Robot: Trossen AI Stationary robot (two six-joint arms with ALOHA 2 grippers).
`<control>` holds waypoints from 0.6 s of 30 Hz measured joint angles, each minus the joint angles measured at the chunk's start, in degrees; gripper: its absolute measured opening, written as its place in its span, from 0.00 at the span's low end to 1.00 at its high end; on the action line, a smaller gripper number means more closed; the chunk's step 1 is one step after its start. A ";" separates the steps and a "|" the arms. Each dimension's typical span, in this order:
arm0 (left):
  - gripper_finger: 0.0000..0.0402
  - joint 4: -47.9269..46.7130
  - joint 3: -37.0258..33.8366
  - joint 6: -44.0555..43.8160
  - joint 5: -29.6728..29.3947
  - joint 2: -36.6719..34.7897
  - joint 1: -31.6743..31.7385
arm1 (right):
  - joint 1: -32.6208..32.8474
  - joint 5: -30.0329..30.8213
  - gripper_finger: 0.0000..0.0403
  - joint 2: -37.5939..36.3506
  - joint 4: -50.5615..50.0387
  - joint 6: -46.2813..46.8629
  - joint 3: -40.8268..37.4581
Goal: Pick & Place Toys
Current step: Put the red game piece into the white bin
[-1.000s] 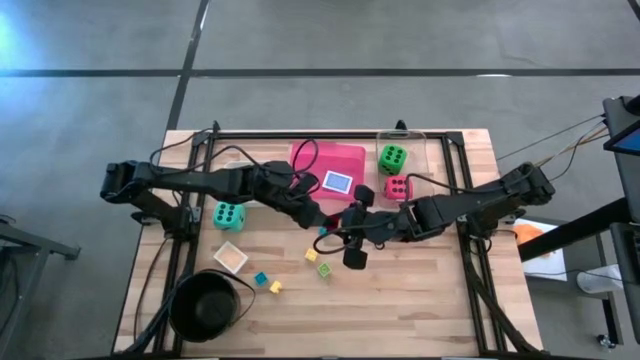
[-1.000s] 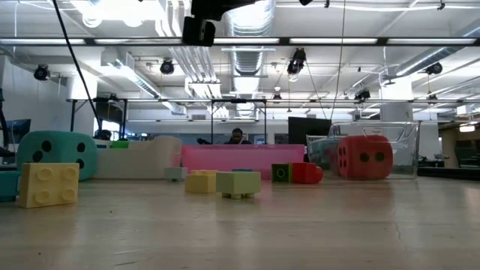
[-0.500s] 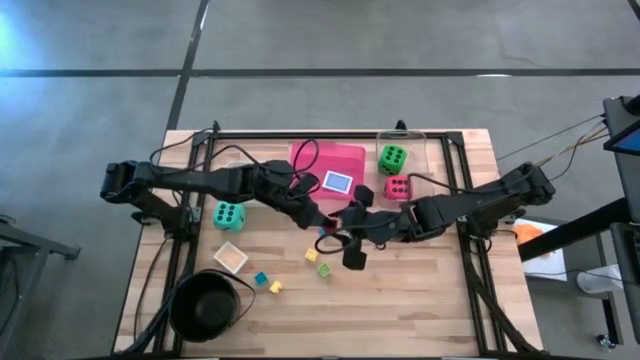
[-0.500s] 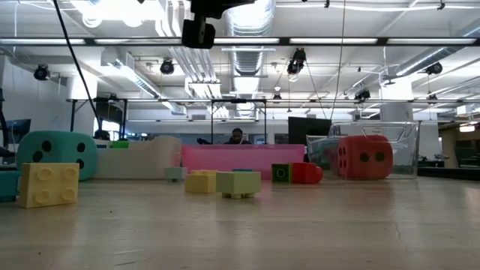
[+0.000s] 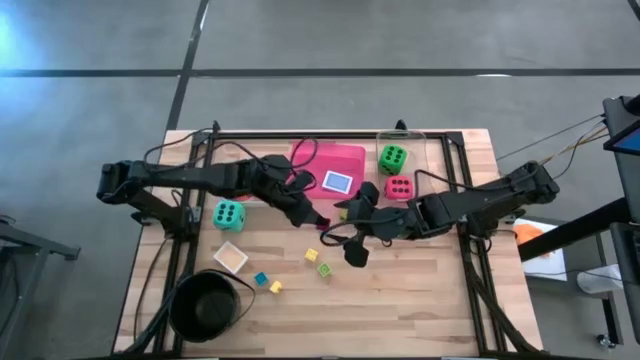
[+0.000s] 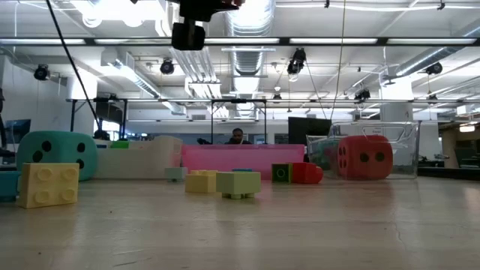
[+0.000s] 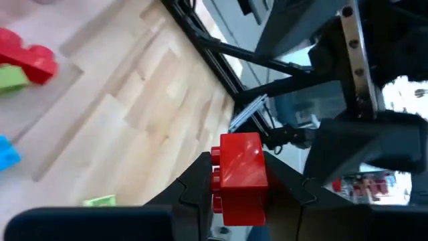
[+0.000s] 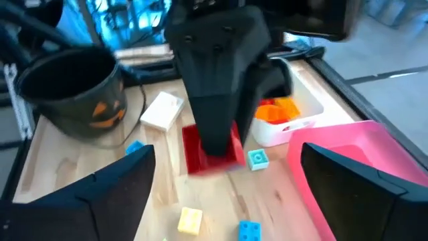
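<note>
Red block clamped between the left pincer's two fingers, held up off the bench, near the middle of it and just in front of the pink tray. Left wrist view shows the block's studs sideways, both fingers pressed on its flanks. Right wrist view shows the same red block under the left arm's dark finger housing.

Right pincer just beside the left one, fingers spread wide apart, nothing in them; right wrist view shows its two dark fingers at both sides with a broad gap.

Card with blue face lies on the pink tray. Green die and red die sit in the clear tray to the right of the pink one. Teal die on the bench at left, near the left arm.

Loose small blocks on the bench in front of the pincers: yellow block, green block, blue block, another yellow block. White tray left of them, black bowl at the front left corner.

Low view: yellow brick up close at left, teal die behind it, red die at right, a person far back in the room.
</note>
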 joint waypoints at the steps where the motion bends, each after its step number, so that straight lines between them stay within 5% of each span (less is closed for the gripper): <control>1: 0.23 -1.06 0.00 0.82 0.00 -0.88 0.55 | 0.00 0.43 0.91 -0.38 -0.05 0.49 0.00; 18: 0.23 -31.08 2.31 10.33 -2.97 -9.44 19.40 | 0.00 6.03 0.92 -5.82 -0.56 3.84 -0.04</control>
